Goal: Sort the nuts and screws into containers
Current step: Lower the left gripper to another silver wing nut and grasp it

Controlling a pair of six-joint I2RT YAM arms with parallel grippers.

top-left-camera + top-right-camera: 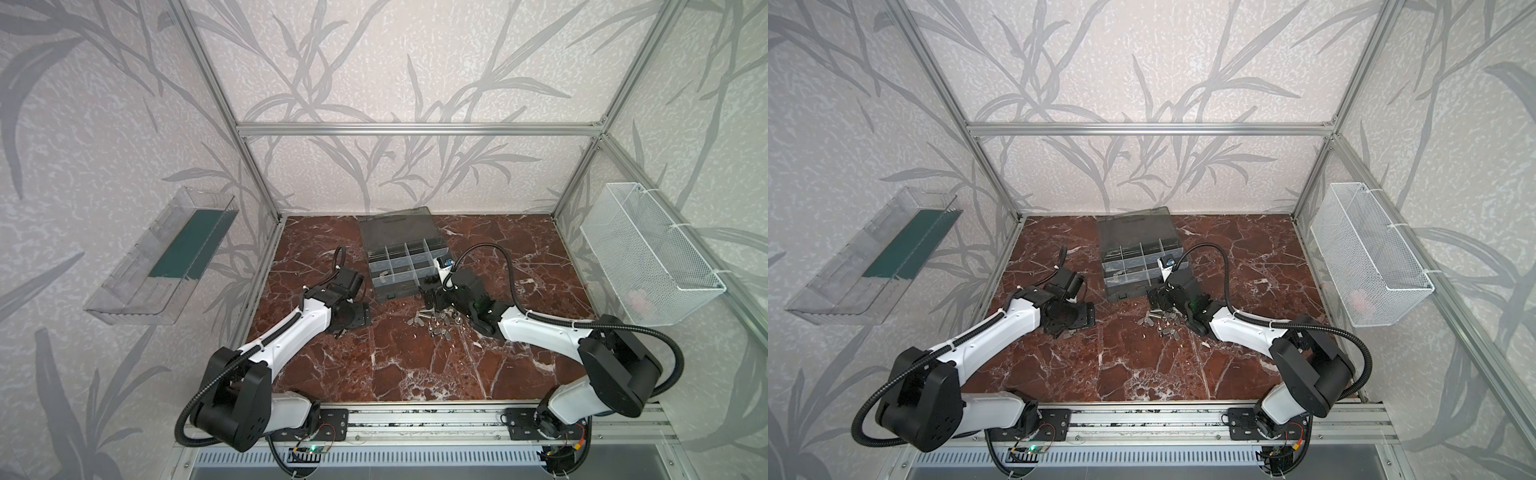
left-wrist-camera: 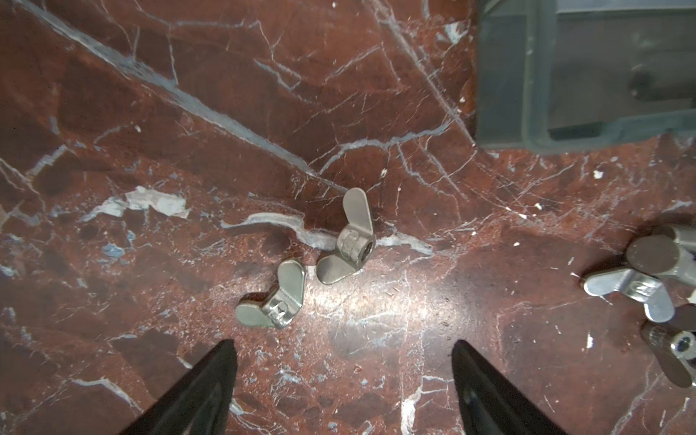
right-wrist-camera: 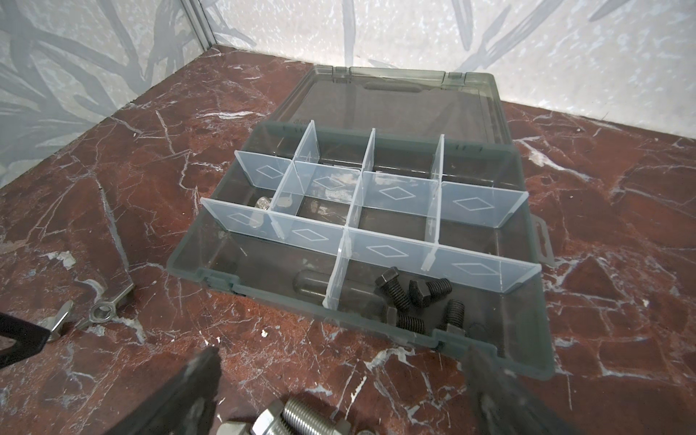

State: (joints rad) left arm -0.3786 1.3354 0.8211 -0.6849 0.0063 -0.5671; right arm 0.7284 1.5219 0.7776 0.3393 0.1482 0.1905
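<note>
Your left pincer (image 2: pixel 342 344) gapes empty near two wing nuts (image 2: pixel 348 241). Your right pincer (image 3: pixel 342 352), likewise open, faces the case (image 3: pixel 196 260) by the bench's (image 3: pixel 113 188) back edge.

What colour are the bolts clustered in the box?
Black. The bolts show clearest in the right wrist view.

Red marble tabletop (image 1: pixel 415 365); clear wall tray (image 1: pixel 124 309) mounted left (green strip (image 1: pixel 189 245) inside); white mesh basket (image 1: pixel 665 266) mounted right; leaf-print wallpaper (image 1: pixel 415 62).
</note>
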